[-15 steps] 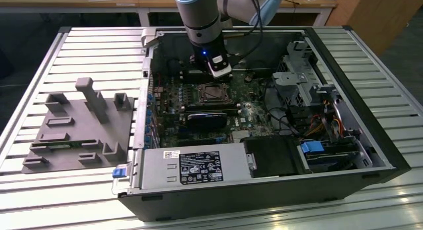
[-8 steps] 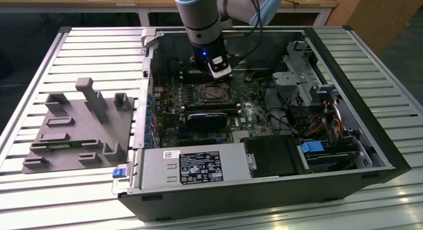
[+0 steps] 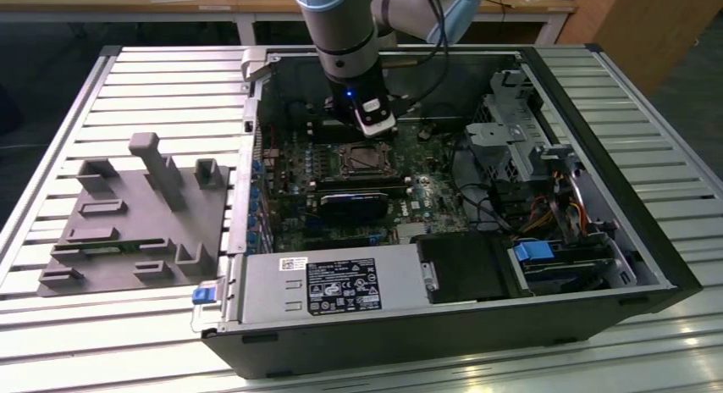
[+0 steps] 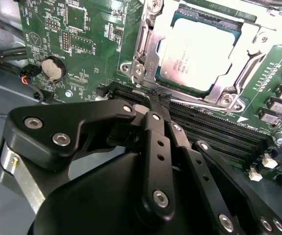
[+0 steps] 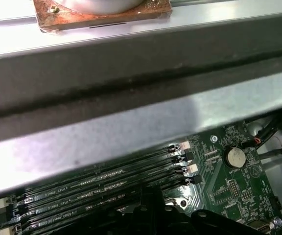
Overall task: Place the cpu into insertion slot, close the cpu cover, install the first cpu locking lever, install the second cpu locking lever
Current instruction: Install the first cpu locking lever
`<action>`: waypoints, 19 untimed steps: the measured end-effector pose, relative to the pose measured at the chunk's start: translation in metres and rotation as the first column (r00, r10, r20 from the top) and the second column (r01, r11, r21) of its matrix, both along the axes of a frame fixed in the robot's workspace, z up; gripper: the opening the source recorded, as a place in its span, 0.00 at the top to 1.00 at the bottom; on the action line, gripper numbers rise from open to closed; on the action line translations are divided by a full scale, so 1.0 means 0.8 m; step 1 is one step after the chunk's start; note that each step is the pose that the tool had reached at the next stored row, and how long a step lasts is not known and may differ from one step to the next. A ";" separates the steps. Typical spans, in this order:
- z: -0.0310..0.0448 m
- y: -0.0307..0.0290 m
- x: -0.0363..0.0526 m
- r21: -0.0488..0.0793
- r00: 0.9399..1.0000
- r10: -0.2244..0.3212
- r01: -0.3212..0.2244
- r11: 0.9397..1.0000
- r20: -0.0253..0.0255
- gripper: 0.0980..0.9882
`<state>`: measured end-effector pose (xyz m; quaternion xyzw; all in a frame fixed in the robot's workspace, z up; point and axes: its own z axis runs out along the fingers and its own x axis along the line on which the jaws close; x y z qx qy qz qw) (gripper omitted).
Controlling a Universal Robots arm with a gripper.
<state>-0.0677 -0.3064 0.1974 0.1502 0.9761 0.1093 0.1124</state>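
Jaws are drawn together, with no gap showing between the black fingertips (image 4: 156, 100). The tips sit at the edge of the socket (image 3: 364, 158), on the side that faces the long memory slots (image 4: 214, 127). They are right at a thin metal lever (image 4: 199, 104) that runs along that edge; I cannot tell whether they pinch it. The chip (image 4: 199, 51) lies flat inside the socket, and the silvery cover (image 4: 151, 49) is folded down around it, its window framing the chip's top. A coin battery (image 4: 53, 68) sits on the green board (image 4: 97, 29), apart from the socket. In the exterior view the arm (image 3: 344, 37) reaches down into the open computer case (image 3: 452, 342), ending just beside the socket. The case lies on the slatted bench (image 3: 147, 80), and a grey holder (image 3: 135, 215) stands well apart from the socket, outside the case, toward the exterior view's left.
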 end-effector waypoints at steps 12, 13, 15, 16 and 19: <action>-0.0007 0.0059 0.000 -0.001 0.999 -0.053 0.053 0.999 0.000 0.99; -0.0008 0.0057 0.000 -0.002 0.998 -0.061 0.061 0.998 0.000 0.99; -0.0016 0.0055 0.000 -0.002 0.997 -0.079 0.079 0.997 0.000 0.99; -0.0020 0.0053 0.000 -0.002 0.996 -0.086 0.086 0.996 0.000 0.99; -0.0038 0.0049 0.000 -0.002 0.994 -0.108 0.108 0.994 0.000 0.99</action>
